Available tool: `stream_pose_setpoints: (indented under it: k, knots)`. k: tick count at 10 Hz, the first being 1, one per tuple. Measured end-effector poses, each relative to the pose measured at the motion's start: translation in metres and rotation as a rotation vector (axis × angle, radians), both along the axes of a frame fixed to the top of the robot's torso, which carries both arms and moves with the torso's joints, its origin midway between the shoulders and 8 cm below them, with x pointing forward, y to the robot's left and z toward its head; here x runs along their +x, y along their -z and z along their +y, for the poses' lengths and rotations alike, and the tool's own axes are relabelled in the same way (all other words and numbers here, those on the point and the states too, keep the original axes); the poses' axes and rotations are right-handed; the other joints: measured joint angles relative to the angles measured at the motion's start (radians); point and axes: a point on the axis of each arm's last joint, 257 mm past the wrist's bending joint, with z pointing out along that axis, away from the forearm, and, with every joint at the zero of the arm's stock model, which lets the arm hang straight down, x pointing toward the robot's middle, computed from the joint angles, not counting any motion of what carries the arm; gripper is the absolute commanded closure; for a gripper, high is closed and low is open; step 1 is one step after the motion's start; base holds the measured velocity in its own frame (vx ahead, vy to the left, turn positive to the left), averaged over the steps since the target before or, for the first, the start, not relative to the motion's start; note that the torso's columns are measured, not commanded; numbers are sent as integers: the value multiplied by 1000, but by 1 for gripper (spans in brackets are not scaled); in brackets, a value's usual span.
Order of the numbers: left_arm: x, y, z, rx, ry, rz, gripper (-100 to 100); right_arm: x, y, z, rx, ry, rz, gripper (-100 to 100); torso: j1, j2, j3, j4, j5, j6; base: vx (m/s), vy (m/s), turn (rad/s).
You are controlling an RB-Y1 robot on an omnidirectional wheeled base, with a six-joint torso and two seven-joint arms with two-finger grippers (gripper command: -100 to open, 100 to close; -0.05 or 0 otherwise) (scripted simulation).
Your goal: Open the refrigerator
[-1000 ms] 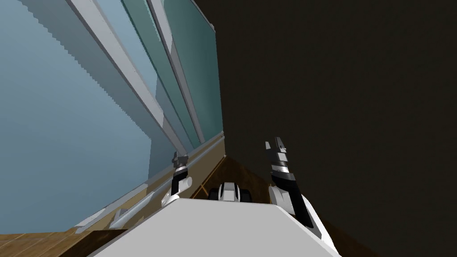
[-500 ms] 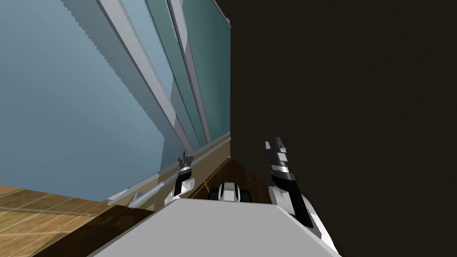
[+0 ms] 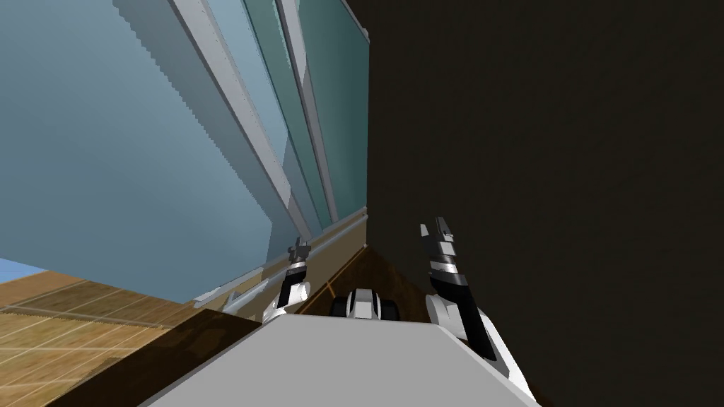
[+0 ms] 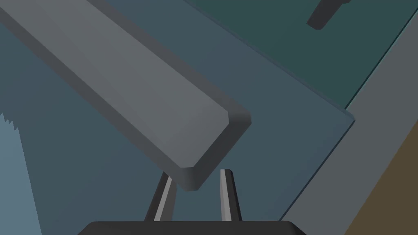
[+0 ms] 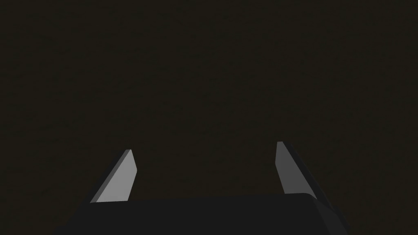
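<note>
A flat dark surface (image 3: 551, 177) takes up the whole of my right side, from the floor upward. On my left, close by, stands the refrigerator door (image 3: 106, 155), a broad pale blue-grey panel that leans across the head view with the camera's tilt. Past its far edge is a greener teal panel (image 3: 332, 106) with a grey bar of its own. A wooden floor (image 3: 63, 332) shows under the door's lower edge on my left.

A long, flat grey handle (image 4: 134, 94) runs along the door. Its bevelled end comes right down to my left gripper (image 4: 196, 175). That gripper's fingers (image 4: 226, 191) are drawn in close, well under their open spread, and they are clenched about the end corner of the handle. The corner sits between them and covers the tip of one, while the other stands just beside it. In the head view this hand is low against the door, near the floor line.

My right gripper (image 5: 204, 146) is raised in front of the dark surface, well apart from the door. Its jaws are spread wide and grasp nothing.
</note>
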Motion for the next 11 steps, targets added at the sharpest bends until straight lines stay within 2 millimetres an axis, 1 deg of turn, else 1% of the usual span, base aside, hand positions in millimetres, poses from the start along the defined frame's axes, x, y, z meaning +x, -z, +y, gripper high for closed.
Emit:
stream_pose_setpoints:
  k: [1,2,4,6,7,8,9,10,11]
  knots:
    - [7,1,-10,-3,36,1,100,0,0,0,0,0,0,0,-1,-1,-1,0,-1,-2,-295,110,-139]
    - [10,-1,-23,-7,70,6,100,0,0,0,0,0,0,0,-1,-2,-2,2,-4,-5,-230,74,-134]
    - [17,2,-41,-11,130,23,100,0,0,0,0,0,0,0,-2,-9,-7,3,-6,-2,-223,72,-122]
    - [24,-2,-57,-11,187,21,100,0,0,0,0,0,0,0,-5,-3,-3,3,-5,-1,-262,72,-131]
    - [25,-4,-65,-12,214,25,100,0,0,0,0,0,0,0,-7,-3,-2,4,-6,1,-118,36,-44]
    - [24,2,-67,-16,220,38,100,0,0,0,0,0,0,0,-5,-11,-7,3,-7,-4,-136,73,-122]
    - [21,3,-71,-12,241,44,100,0,0,0,0,0,0,0,-2,-9,-7,2,-5,0,-220,128,-184]
    - [20,1,-78,-9,272,39,100,0,0,0,0,0,0,0,-1,-4,-4,2,-3,1,-239,131,-154]
    - [19,-1,-87,-7,305,35,100,0,0,0,0,0,0,0,-2,-2,-2,2,-3,-1,-220,134,-143]
